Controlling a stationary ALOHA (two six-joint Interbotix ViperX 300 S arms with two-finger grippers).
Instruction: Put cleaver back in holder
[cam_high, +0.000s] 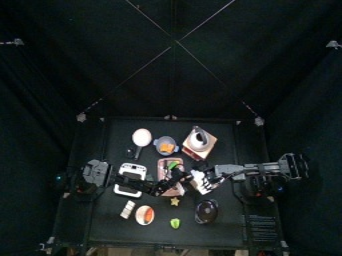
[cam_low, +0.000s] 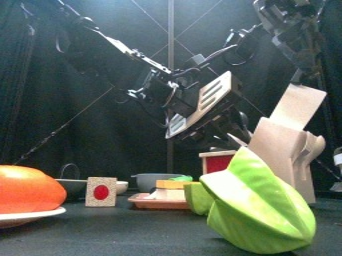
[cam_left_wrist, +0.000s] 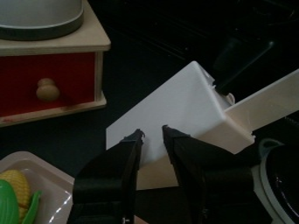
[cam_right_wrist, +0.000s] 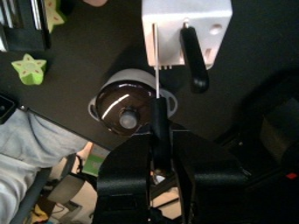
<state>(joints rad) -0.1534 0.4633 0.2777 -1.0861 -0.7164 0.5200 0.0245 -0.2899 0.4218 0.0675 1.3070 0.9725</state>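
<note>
One cleaver (cam_low: 214, 98), partly down in a slot of the white knife block (cam_low: 283, 145). My R claw (cam_right_wrist: 156, 131) is clamped on its handle end, blade edge-on to the wrist cam. Stiff, thin, prob light, and the flat sides look slick, so the hold belongs on the handle. L claw (cam_left_wrist: 152, 136) is narrow w/ nothing in it, tips at the block's sloped face.

Orange food item (cam_low: 27, 188) on plate (green leaf (cam_low: 258, 208) nearby)

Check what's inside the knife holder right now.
A white flat piece, apparently the cleaver, sticks up from the top of the holder under the right gripper. Its lower end is hidden inside.
</note>
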